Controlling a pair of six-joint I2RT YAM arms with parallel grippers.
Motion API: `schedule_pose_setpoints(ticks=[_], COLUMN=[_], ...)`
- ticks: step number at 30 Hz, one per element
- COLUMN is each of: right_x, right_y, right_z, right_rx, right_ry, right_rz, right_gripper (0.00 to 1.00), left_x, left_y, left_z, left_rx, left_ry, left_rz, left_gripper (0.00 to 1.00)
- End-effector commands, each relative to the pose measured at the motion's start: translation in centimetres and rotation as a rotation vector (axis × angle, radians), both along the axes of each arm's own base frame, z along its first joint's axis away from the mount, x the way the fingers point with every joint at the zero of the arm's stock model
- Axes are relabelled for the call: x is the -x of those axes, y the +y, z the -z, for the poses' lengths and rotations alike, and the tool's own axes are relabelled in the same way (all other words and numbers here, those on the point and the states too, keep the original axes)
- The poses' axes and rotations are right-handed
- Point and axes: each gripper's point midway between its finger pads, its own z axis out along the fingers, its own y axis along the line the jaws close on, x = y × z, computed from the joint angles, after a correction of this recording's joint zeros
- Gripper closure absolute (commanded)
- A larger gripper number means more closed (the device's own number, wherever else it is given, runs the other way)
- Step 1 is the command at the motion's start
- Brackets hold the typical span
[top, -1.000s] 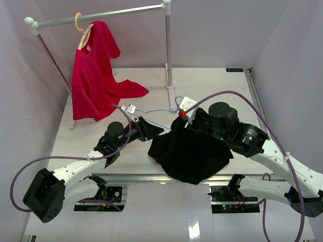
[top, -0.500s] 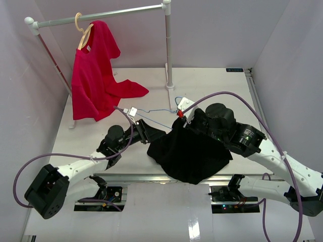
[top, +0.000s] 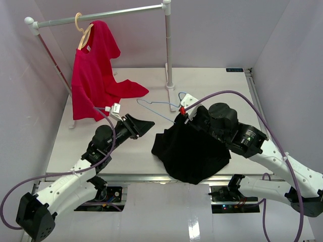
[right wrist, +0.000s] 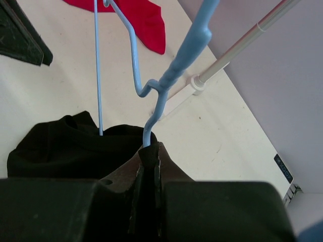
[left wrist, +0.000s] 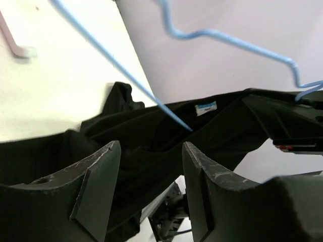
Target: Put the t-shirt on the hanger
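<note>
The black t-shirt [top: 192, 151] hangs in a bunch from my right gripper [top: 182, 117] at the table's front middle. The right gripper [right wrist: 150, 148] is shut on a fold of the t-shirt [right wrist: 65, 146], and the wire of the light-blue hanger [right wrist: 186, 50] rises out of that same pinch. The hanger [top: 156, 104] sticks out to the left of the shirt, with one arm running into the fabric. My left gripper [top: 146, 122] is open and empty, just left of the shirt and apart from it. In the left wrist view the left gripper [left wrist: 150, 146] faces the t-shirt [left wrist: 151, 131] and hanger [left wrist: 227, 38].
A red shirt [top: 93, 80] hangs on a wooden hanger [top: 83, 34] from the grey rail [top: 116, 13] at the back left, its hem lying on the table. The rack's upright pole [top: 168, 45] stands behind the hanger. The red shirt [right wrist: 146, 20] also shows in the right wrist view.
My left arm has drawn back to the left, away from the black shirt's edge. The hanger's free end has swung up and further back. The right gripper has hardly moved.
</note>
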Motion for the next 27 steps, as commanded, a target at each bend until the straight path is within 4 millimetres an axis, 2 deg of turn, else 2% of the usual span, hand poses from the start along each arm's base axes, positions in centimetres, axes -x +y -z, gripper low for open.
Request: schedule_pose_setpoints(ticks=[1,6,9,11,18,24,27], right_x=[-0.1,1.2,2.9,3.7,5.5,6.2,6.4], right_y=[0.2,0.5,0.4,0.5,1.3,1.7,1.7], right_z=[-6.9,-9.6,-11.1,-11.4,-10.6,-9.4,-9.3], right_rx=[-0.191,-0.264,-0.326,-0.342,-0.345,-0.327,-0.330], right_ry=[-0.137,-0.220,-0.261,-0.266,-0.250,-0.217,-0.217], right_rz=[-0.004,-0.091,-0.169,-0.214,-0.320,-0.365,-0.372], right_gripper=[0.92,0.92,0.92,0.92,0.92,0.92,0.92], left_x=[0.9,1.4,1.2,1.3,1.3,0.7,1.1], left_y=[-0.9,-1.9,-2.2,-2.4,-3.5,-3.4,-3.9], left_z=[0.5,-0.2,0.1,0.2,-1.1,-2.4,-2.7], left_rx=[0.065,0.112,0.117,0.128,0.179,0.139,0.110], left_ry=[0.051,0.049,0.062,0.061,0.025,-0.050,-0.078], left_rz=[0.079,0.149,0.157,0.171,0.242,0.247,0.294], left_gripper=[0.38,0.39,0.39,0.38,0.36,0.34,0.33])
